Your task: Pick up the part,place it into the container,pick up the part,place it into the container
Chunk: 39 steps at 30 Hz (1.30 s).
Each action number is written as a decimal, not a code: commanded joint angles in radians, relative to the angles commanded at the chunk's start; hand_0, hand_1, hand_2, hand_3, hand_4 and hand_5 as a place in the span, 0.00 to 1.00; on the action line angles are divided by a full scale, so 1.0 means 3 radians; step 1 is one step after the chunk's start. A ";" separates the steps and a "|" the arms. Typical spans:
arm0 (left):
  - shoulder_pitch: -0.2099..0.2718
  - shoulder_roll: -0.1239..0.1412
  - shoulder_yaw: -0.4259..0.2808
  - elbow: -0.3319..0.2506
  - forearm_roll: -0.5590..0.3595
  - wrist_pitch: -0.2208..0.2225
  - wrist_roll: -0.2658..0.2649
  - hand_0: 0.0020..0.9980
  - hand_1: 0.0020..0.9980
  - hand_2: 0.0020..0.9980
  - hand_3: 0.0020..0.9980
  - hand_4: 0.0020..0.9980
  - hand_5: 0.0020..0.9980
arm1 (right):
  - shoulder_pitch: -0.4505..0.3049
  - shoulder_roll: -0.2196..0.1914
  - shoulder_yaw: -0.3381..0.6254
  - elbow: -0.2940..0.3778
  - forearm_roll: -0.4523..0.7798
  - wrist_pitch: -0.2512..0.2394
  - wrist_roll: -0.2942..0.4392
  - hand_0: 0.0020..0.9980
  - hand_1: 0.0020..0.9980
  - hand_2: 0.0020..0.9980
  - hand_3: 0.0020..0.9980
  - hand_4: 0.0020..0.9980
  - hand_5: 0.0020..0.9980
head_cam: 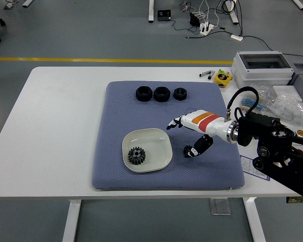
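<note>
Right hand (196, 134) over blue mat (116, 111), fingers (172, 124) spread, grasping nothing. Small black gear (188, 150) right at thumb tip, below the fingers; contact unclear. White bowl (159, 137) with one gear (137, 155) lies left. Left hand absent.

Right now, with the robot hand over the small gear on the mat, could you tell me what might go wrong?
The small gear lies flat under the thumb of the right robot hand; a poor pinch could slip or flick it off the blue mat. Carrying it over, the hand might nudge the white bowl, already holding a larger gear.
</note>
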 joint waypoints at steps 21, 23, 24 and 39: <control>0.0000 -0.0019 0.0068 0.0000 -0.0077 -0.0006 -0.0004 0.71 0.62 0.64 0.56 0.61 0.68 | -0.0090 0.0159 -0.0168 -0.0434 -0.0027 -0.0169 0.0184 0.59 0.62 0.70 0.71 0.85 0.07; 0.0002 -0.0020 0.0066 0.0000 -0.0082 -0.0004 -0.0005 0.71 0.62 0.64 0.56 0.61 0.68 | -0.0097 0.0163 -0.0181 -0.0448 -0.0033 -0.0185 0.0202 0.59 0.62 0.70 0.71 0.85 0.07; 0.0002 -0.0021 0.0066 0.0000 -0.0082 -0.0003 -0.0005 0.71 0.62 0.64 0.56 0.61 0.68 | -0.0098 0.0164 -0.0183 -0.0453 -0.0032 -0.0186 0.0203 0.59 0.62 0.70 0.71 0.85 0.07; -0.0001 -0.0022 0.0082 0.0000 -0.0092 -0.0009 -0.0004 0.71 0.63 0.64 0.56 0.61 0.68 | -0.0100 0.0183 -0.0205 -0.0571 0.0002 -0.0179 0.0189 0.40 0.44 0.49 0.46 0.58 0.00</control>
